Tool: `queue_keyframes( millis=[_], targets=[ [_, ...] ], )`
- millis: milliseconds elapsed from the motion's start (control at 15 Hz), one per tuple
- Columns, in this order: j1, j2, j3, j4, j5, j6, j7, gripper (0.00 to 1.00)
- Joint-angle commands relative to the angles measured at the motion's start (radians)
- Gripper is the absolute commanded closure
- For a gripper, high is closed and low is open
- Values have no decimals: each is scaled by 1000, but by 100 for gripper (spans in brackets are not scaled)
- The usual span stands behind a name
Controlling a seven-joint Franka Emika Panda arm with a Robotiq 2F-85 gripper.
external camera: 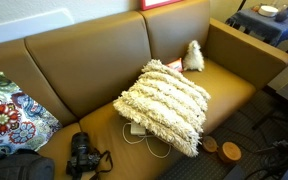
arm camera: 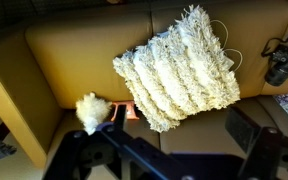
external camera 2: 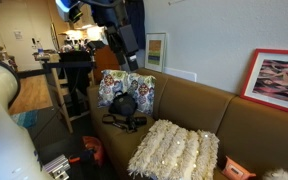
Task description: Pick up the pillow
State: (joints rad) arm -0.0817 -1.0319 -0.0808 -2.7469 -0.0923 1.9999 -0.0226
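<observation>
The cream-white shaggy pillow (external camera: 166, 102) lies flat on the brown couch seat (external camera: 74, 120), tilted like a diamond. It also shows in an exterior view (external camera 2: 174, 152) and in the wrist view (arm camera: 179, 70). My gripper (arm camera: 181, 122) is open and empty. It hangs high above the couch, with the pillow just beyond its fingertips in the wrist view. The arm and gripper (external camera 2: 124, 45) show at the top of an exterior view, well above the cushions.
A small white fluffy toy (external camera: 193, 57) sits at the back corner of the seat. A black camera (external camera: 82, 155) with its strap and a floral pillow (external camera: 9, 115) lie at the other end. A white cable (external camera: 144, 135) lies beside the pillow.
</observation>
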Motion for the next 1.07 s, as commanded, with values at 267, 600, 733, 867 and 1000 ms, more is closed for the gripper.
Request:
queue_keyframes(
  millis=[267, 600, 733, 867, 1000],
  targets=[
    [-3, 1, 3, 3, 3, -3, -2, 0],
    [-3, 1, 3, 3, 3, -3, -2, 0],
    [-3, 1, 3, 3, 3, -3, -2, 0],
    [-3, 1, 3, 3, 3, -3, -2, 0],
    [-3, 1, 3, 3, 3, -3, -2, 0]
  ],
)
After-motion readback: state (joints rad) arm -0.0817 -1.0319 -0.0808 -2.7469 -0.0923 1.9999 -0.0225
